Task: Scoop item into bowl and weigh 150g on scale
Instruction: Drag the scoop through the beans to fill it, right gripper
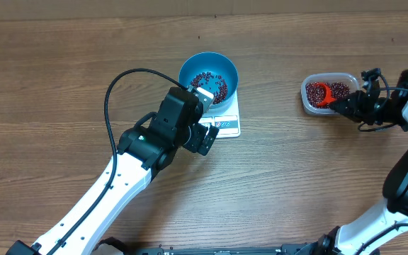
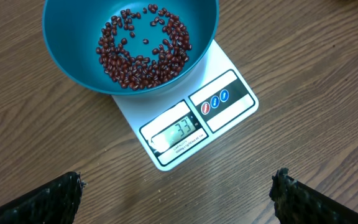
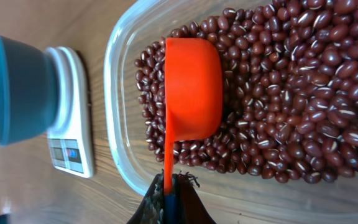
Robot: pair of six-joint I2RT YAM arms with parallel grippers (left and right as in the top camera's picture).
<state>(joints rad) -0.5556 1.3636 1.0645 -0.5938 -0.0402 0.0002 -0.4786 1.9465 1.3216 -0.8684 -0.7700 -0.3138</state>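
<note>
Table [image 1: 62, 85]: brown wood-grain top, matte, with the grain running left to right in the overhead view. Darker streaks and a few wavy, knot-like patches break the pattern. This top is the only surrounding that shows in all three views.

Near the far edge a thin line crosses the full width. The strip [image 1: 119, 8] beyond it reads slightly paler.

Light: even and soft, from above. Shadows are faint and short, lying close under whatever stands on the top. Colour of the wood holds steady from left edge to right.

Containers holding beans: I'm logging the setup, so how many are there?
2. The blue bowl sits on the white scale; the clear tub stands apart on the table, with the orange scoop in it. None seem hidden.
</note>
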